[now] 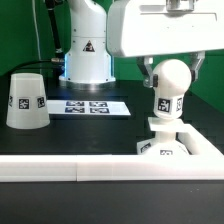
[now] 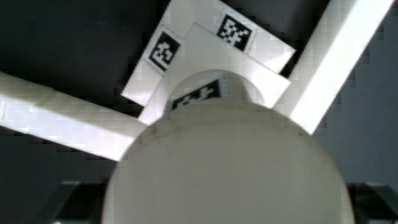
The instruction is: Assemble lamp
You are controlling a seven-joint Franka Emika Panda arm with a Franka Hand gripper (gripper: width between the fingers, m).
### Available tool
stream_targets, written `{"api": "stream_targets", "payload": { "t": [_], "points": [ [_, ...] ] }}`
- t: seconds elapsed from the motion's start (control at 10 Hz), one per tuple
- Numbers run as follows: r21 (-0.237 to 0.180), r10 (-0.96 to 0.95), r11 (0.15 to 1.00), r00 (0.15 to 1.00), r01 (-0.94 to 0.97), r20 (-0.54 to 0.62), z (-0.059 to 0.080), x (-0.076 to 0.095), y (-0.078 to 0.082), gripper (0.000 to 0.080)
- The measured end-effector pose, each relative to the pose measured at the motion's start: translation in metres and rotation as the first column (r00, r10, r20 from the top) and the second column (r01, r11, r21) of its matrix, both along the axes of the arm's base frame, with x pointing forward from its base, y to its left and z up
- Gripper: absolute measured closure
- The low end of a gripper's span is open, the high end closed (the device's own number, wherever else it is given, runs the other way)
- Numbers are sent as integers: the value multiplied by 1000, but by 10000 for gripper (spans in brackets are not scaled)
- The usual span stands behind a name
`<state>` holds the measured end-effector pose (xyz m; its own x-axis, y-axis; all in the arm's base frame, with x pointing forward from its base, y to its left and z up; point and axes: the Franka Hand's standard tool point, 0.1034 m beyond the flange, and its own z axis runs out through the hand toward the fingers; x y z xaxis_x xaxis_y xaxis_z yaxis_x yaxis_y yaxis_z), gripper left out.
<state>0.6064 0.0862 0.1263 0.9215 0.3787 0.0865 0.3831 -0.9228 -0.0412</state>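
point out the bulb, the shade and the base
bulb (image 1: 171,80): exterior view, on its round head
shade (image 1: 28,92): exterior view, on its side wall
base (image 1: 182,141): exterior view, on its body under the bulb

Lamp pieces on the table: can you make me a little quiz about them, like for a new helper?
1. True or false: the shade stands apart from the bulb.
2. What lies flat between shade and bulb in the exterior view? A the marker board, B a book, C a spoon.
3. Fill in: the gripper grips the bulb, and right under the bulb is the ____.
Key: 1 true; 2 A; 3 base.
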Motion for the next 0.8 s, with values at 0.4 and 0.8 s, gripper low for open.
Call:
{"api": "stream_targets", "payload": {
  "t": [0.4, 0.8],
  "points": [
    [12, -148, 989, 989, 148, -12, 0, 0, 1, 223],
    [37, -529, 847, 848, 530, -32, -1, -5, 6, 222]
  ]
}}
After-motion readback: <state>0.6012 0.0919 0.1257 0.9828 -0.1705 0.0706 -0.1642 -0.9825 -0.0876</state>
